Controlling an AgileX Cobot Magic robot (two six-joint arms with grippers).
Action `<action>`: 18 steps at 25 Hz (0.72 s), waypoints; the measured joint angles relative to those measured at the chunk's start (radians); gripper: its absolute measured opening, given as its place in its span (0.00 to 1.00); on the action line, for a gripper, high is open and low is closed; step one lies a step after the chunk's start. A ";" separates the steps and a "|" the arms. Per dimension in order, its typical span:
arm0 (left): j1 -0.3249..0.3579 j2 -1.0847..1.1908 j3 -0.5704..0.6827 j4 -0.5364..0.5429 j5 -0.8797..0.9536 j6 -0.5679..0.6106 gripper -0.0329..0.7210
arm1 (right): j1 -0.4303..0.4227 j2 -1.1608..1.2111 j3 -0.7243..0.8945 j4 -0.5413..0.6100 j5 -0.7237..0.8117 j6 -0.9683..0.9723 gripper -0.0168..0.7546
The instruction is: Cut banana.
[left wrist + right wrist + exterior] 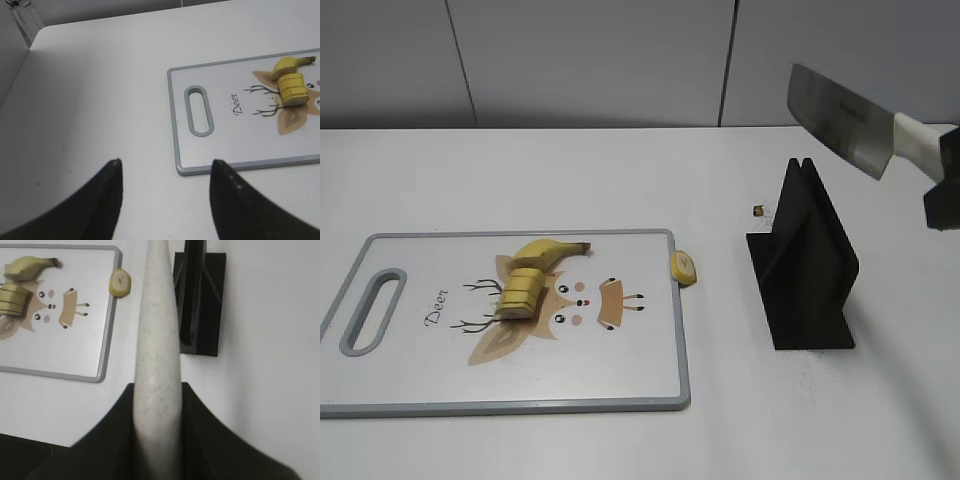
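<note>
Banana [542,255]: lies on my cutting board [650,370], near the deer print; the stem end is whole and curved, and the other end is cut into a row of slices [517,296] that stand close together, touching the uncut part.
Stray slice [684,266]: one round piece lies off the board on the white counter [620,170], just beside the board's right edge.
Cutting board: white with a grey rim and a slot handle [198,111] at its left end; it lies flat on the counter.
Knife [840,118]: a broad cleaver with a white handle, held in the air above and to the right of the black knife stand [802,262], blade slanting up toward the left.
Right jaws [157,405]: closed on the knife's white handle, one dark finger on each side of it.
Left jaws [165,172]: spread apart, holding nothing, over bare counter near the board's handle end.
Small dark crumb [758,210]: on the counter, just left of the stand.
</note>
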 joint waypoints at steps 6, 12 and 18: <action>0.000 0.000 0.000 -0.001 -0.006 0.000 0.75 | 0.000 -0.001 -0.067 0.000 0.000 -0.194 0.23; 0.000 0.009 -0.029 -0.016 -0.029 0.000 0.75 | 0.000 0.045 -0.125 -0.012 -0.012 -0.357 0.23; 0.000 0.184 -0.096 -0.116 -0.135 0.100 0.75 | 0.000 0.212 -0.185 -0.012 -0.031 -0.602 0.23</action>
